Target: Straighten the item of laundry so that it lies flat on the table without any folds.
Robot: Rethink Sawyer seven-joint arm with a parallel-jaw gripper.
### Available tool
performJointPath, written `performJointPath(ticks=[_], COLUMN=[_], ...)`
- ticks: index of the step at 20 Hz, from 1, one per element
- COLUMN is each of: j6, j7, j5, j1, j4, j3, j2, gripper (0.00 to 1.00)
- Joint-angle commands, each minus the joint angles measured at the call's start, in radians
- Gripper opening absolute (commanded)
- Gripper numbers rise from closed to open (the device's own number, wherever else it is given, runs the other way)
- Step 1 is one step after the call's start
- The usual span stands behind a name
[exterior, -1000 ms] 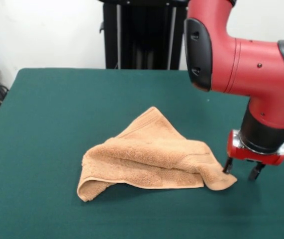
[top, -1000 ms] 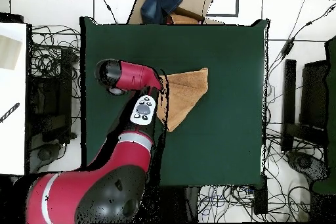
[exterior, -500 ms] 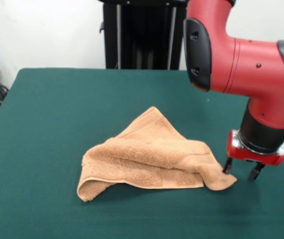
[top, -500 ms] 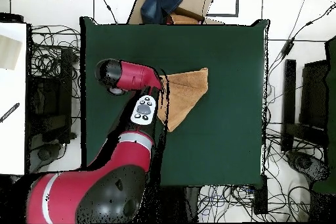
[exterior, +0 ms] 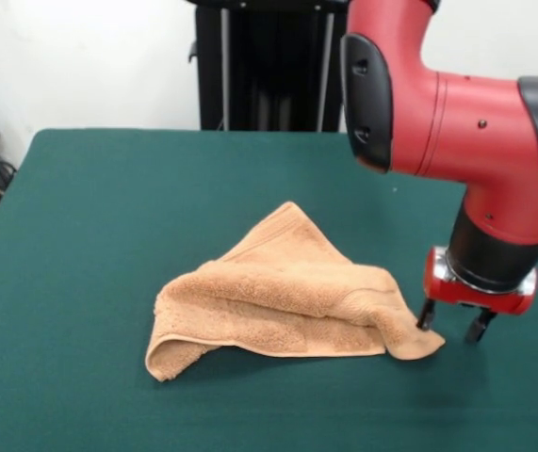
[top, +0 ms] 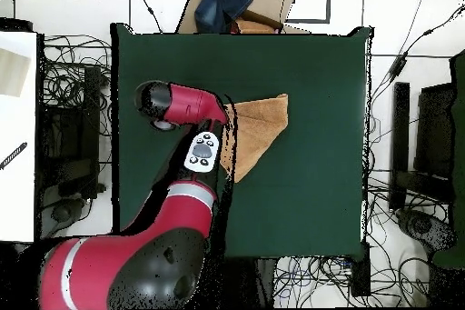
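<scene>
Two views cover the scene: the front view shows the gripper and the folds of the towel, while the overhead view hides the gripper under the red arm and shows most of the outline of the table. The towel lies crumpled in a rough triangle (several layers folded over one another) near the table's middle, well clear of every edge, with bare green surface open on all sides. A cardboard box with dark blue cloth sits just beyond one table edge. The gripper hangs low with its two fingers apart, one fingertip touching the towel's end corner, the other over bare table; nothing is clamped
</scene>
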Motion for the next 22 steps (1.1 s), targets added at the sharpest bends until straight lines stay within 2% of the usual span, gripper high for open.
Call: performJointPath(ticks=[1,18,19,22], j6=[0.013,-0.018,-0.073,-0.188], j7=[0.114,0.086,0.110,0.149], j5=[-0.050,-0.086,-0.087,-0.082], j1=[-0.060,-0.082,-0.083,-0.079], j4=[0.054,0.074,0.091,0.129], j3=[0.042,0.052,0.060,0.066], j2=[-0.007,-0.035,-0.044,-0.057], gripper=[1.00,1.00,0.00,0.00])
